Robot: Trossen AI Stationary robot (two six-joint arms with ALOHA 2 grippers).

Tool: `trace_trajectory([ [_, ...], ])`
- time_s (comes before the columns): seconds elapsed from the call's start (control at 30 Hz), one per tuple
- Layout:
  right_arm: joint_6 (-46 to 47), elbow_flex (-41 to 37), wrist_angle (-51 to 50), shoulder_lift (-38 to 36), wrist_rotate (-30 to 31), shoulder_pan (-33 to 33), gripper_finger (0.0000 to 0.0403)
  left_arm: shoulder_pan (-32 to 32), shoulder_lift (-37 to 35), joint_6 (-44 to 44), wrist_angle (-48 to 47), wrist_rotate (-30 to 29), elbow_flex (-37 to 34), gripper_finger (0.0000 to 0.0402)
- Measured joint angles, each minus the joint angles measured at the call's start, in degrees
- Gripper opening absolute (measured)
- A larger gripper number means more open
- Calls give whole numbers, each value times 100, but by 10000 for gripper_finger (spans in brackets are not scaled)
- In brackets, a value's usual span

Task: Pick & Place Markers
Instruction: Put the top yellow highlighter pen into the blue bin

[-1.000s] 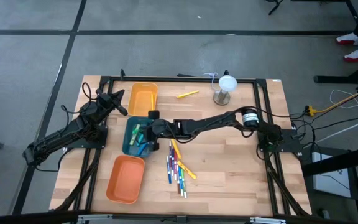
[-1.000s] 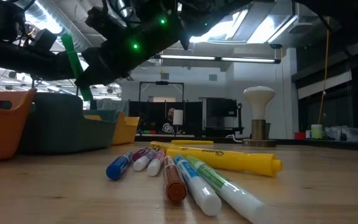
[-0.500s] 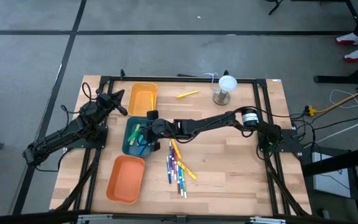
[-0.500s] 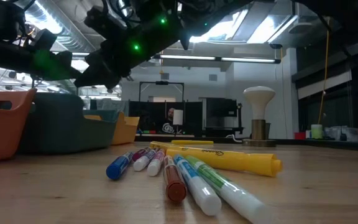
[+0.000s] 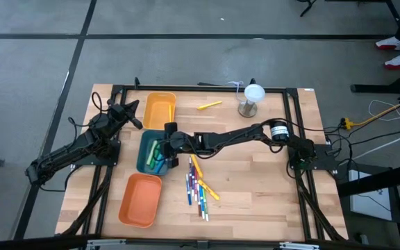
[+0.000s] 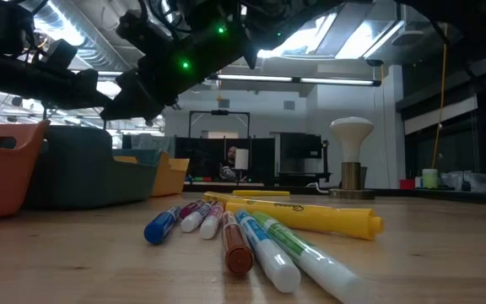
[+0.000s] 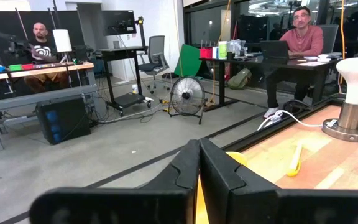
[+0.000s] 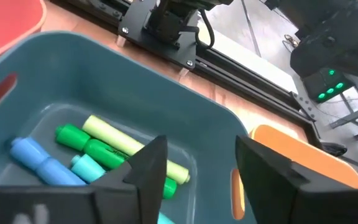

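High view: right arm over the blue tray

Right gripper (image 5: 162,147) hangs spread and empty above the blue tray (image 5: 144,164), markers (image 8: 114,155) inside. Loose markers (image 5: 198,185) lie just beside; lamp (image 5: 250,99), orange trays nearby. Left gripper (image 5: 132,110) is closed, parked.

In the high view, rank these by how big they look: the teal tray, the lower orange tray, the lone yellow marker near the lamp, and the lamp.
1. Lower orange tray and teal tray: similar; the right arm hides part of the teal one, so unranked.
2. Lamp.
3. Yellow marker: longer than the lamp's head but far thinner.
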Motion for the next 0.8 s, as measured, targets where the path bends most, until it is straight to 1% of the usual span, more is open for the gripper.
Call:
trace_trajectory([
  [0.17, 867, 0, 105, 0, -4, 18, 215, -1, 0, 0, 0, 0, 1, 8],
  [0.3, 1476, 0, 205, -2, -7, 18, 226, 0, 0, 0, 0, -1, 2, 11],
  [0.6, 1911, 0, 351, -4, -9, 18, 227, -2, 0, 0, 0, 0, 0, 7],
  [0.73, 2625, 0, 503, -7, -37, 18, 227, -1, -1, 0, 0, 0, 0, 10],
  [0.8, 2997, 0, 538, -7, -235, 18, 227, -1, -1, 0, 0, -1, 0, 10],
])
